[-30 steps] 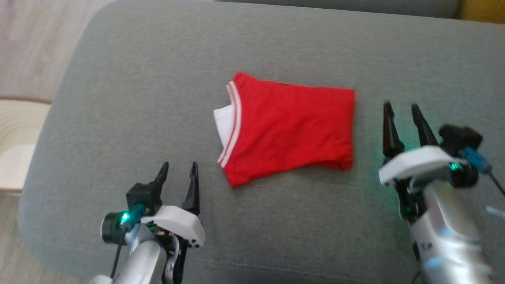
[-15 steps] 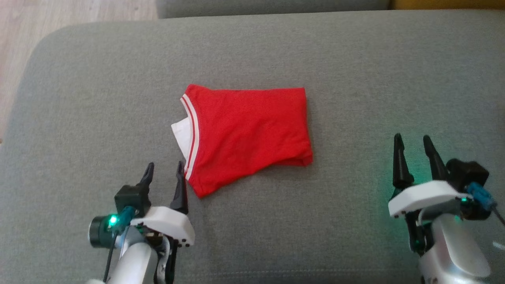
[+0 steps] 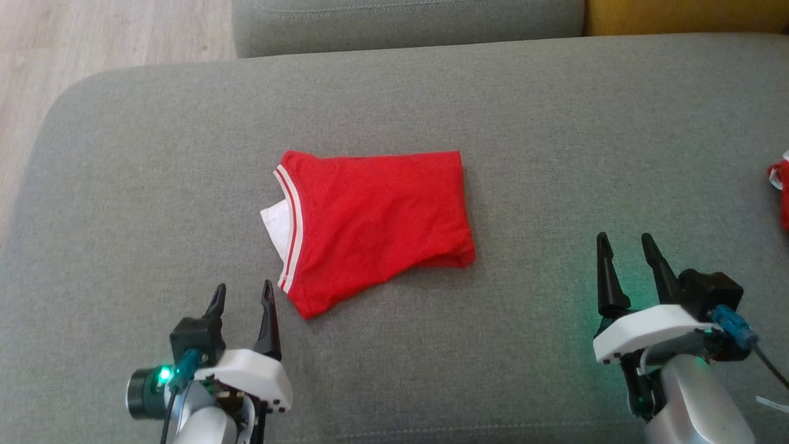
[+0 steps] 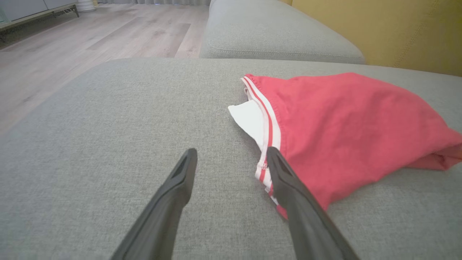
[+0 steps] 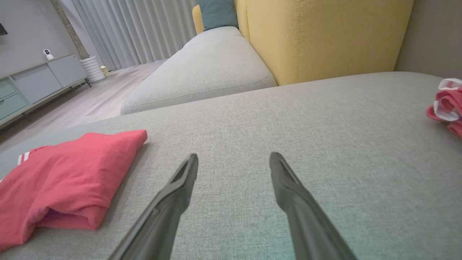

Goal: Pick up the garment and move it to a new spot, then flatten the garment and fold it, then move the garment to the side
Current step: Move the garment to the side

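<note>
The red garment (image 3: 376, 225) lies folded into a compact rectangle on the grey sofa seat (image 3: 123, 185), its white striped trim and a bit of white inside showing at its left edge. Its letters and number are hidden. My left gripper (image 3: 243, 291) hovers open just below and left of the garment's lower left corner; in the left wrist view the garment (image 4: 346, 122) lies just beyond my right fingertip (image 4: 274, 159). My right gripper (image 3: 624, 242) stands open over bare cushion, well to the right of the garment (image 5: 65, 184).
A second red and white piece of cloth (image 3: 780, 188) lies at the right edge of the seat, also in the right wrist view (image 5: 445, 106). Another grey cushion (image 3: 407, 24) and a yellow backrest (image 5: 325, 36) lie behind. Wood floor (image 3: 92, 37) lies beyond the seat's left edge.
The whole head view has shifted, so the camera moved. Both grippers stand lower in the picture than before, the left nearer to the garment and the right farther from it, still open. The garment keeps its folded shape.
</note>
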You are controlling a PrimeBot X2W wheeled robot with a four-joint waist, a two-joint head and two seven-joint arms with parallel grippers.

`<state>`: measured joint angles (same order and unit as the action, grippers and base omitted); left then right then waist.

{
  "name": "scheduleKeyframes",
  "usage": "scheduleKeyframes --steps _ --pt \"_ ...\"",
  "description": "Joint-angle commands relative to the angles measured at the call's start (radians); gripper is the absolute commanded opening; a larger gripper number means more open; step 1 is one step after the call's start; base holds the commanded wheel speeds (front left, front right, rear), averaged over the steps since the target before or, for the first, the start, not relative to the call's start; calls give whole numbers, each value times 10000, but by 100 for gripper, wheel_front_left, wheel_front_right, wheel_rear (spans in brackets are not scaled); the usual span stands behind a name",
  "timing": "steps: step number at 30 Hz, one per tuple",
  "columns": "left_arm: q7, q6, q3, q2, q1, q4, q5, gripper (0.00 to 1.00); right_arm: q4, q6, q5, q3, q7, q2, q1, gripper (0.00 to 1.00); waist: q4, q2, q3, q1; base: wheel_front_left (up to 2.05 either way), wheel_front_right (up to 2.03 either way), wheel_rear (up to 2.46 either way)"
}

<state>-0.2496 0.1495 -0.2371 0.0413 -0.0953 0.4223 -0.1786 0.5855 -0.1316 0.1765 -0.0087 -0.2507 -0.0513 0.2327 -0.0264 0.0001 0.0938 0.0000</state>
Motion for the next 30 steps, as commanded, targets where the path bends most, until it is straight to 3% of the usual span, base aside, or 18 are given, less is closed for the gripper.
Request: scheduleKeyframes --steps 1,9,17,22,28,29,30 --pt "-122 28 438 89 -145 -347 88 100 -274 9 60 320 -110 10 168 100 -7 -1 -34 0 0 0 0" --pt "-122 -12 246 89 -281 -415 23 100 -188 9 191 558 -110 10 299 100 280 -1 272 0 0 0 0" --pt "-122 -145 -322 89 -543 -425 -70 100 505 9 757 1755 -110 10 1346 100 1252 -1 807 0 0 0 0" --pt "-122 -119 -609 89 -608 -368 -161 100 1366 9 947 2273 -93 10 2254 100 1921 -1 1031 0 0 0 0" --pt "-122 -107 -856 89 -663 -343 -243 100 3117 9 1033 2180 166 10 3161 100 2534 -1 1167 0 0 0 0" --pt "-122 -90 -869 89 -660 -352 -262 100 3362 9 1034 2210 223 10 3224 86 2562 -1 1173 0 0 0 0" --pt "-122 -79 -886 89 -656 -366 -274 100 3541 9 1091 2265 226 10 3276 55 2582 -1 1180 0 0 0 0"
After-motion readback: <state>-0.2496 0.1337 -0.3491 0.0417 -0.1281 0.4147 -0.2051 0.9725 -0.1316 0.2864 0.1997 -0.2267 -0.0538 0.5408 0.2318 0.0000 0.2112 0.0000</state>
